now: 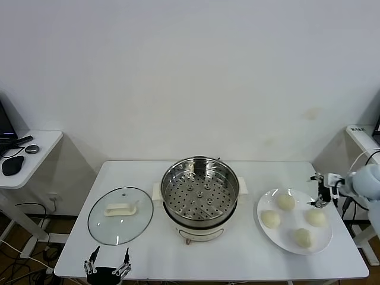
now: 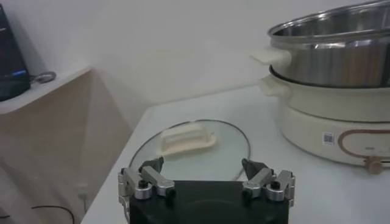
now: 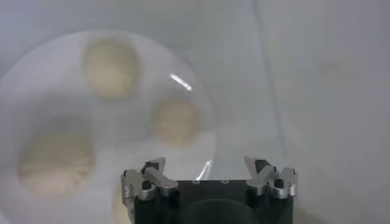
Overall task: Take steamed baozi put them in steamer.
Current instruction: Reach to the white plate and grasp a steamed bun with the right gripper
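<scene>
The steamer (image 1: 200,196), a shiny steel pot with a perforated tray on a white base, stands mid-table and holds nothing. Several cream-white baozi lie on a white plate (image 1: 291,221) to its right: one at the far side (image 1: 285,202), one at the left (image 1: 271,219), one at the right (image 1: 316,217), one nearest (image 1: 303,237). My right gripper (image 1: 320,193) hovers open and empty over the plate's far right rim. In the right wrist view (image 3: 207,163) baozi (image 3: 175,122) lie below it. My left gripper (image 1: 107,261) is open and empty at the table's front left edge.
A round glass lid (image 1: 120,215) with a white handle lies flat left of the steamer, just beyond my left gripper; it also shows in the left wrist view (image 2: 189,149) with the steamer (image 2: 341,49). A side desk (image 1: 29,148) stands at far left. The white wall is behind.
</scene>
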